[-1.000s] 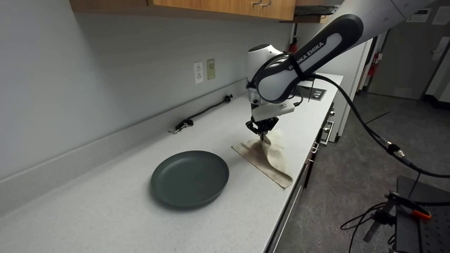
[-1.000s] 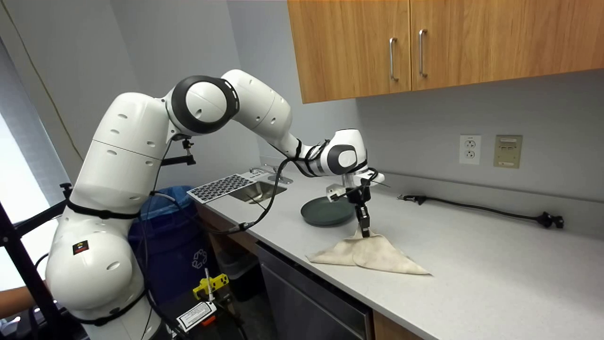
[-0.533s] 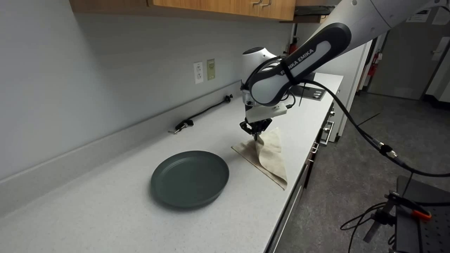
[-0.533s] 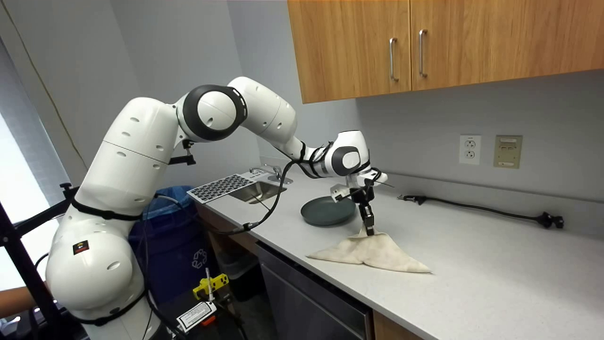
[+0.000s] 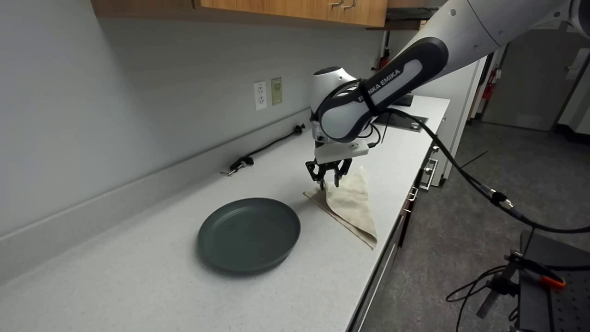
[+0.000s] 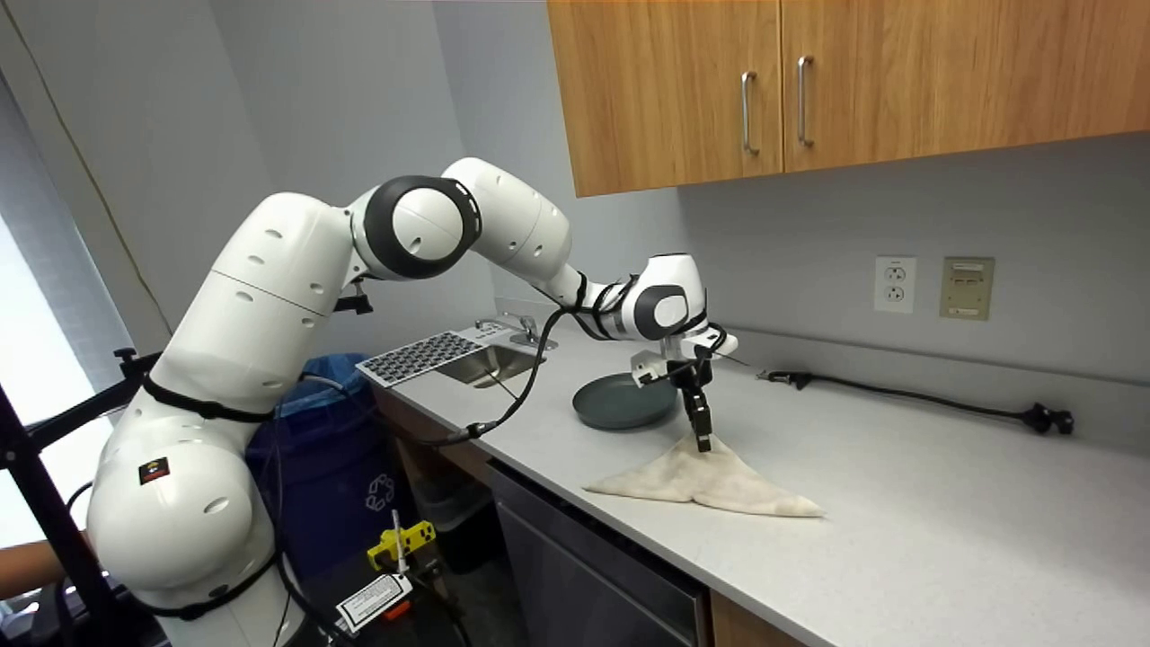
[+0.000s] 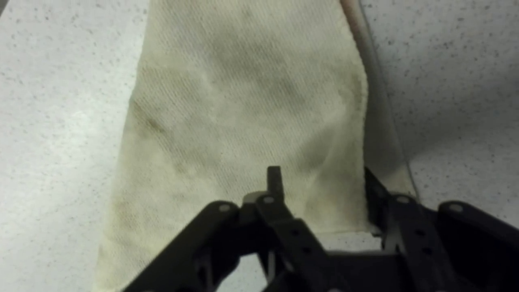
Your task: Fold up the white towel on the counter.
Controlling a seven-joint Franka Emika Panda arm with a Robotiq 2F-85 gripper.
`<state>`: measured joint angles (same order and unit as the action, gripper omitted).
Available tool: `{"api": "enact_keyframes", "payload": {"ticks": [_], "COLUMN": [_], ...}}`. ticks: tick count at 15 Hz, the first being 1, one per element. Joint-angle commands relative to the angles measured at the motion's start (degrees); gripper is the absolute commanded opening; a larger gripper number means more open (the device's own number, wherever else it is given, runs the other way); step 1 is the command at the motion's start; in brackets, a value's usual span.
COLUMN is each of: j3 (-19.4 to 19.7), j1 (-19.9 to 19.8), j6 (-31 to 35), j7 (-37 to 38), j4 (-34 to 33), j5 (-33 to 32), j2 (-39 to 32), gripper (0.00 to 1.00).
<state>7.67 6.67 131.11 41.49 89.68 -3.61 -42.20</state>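
Observation:
The towel (image 5: 352, 200) is a cream cloth lying on the counter, folded over with its top flap slightly raised along one edge. It shows as a wide triangle in an exterior view (image 6: 728, 481) and fills much of the wrist view (image 7: 243, 113). My gripper (image 5: 329, 185) is open, low at the towel's corner nearest the wall; it also shows in an exterior view (image 6: 703, 444). In the wrist view my gripper (image 7: 320, 172) has one finger over the flap and the other at the flap's edge, above the lower layer. Whether that finger touches the cloth is unclear.
A dark green plate (image 5: 249, 235) sits on the counter (image 5: 152, 276) near the towel. A black clamp arm (image 5: 269, 145) lies along the backsplash. A sink (image 6: 490, 364) is at one end. Wooden cabinets (image 6: 853, 81) hang above. The counter's front edge is close to the towel.
My gripper moved toward the wall and the plate's side, drawing the towel's raised corner over and down. Its fingers have opened and the flap now lies flatter.

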Motion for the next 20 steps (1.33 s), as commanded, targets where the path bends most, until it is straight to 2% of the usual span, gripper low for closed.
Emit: {"api": "enact_keyframes", "payload": {"ticks": [1, 2, 4, 10, 20], "j3": [-0.9, -0.89, -0.91, -0.98, -2.33], "j1": [-0.48, -0.38, -0.17, 0.05, 0.44], "j6": [-0.98, 0.05, 1.49, 1.66, 4.04], "j7": [-0.23, 0.07, 0.39, 0.83, 5.39], "j4": [-2.9, -2.53, -1.76, 4.74, 21.61], "j5": [2.47, 2.89, 3.51, 4.86, 7.58], "j2": [-1.26, -0.91, 0.05, 5.16, 14.21], "gripper": [0.81, 0.89, 1.0, 1.0, 1.0]}}
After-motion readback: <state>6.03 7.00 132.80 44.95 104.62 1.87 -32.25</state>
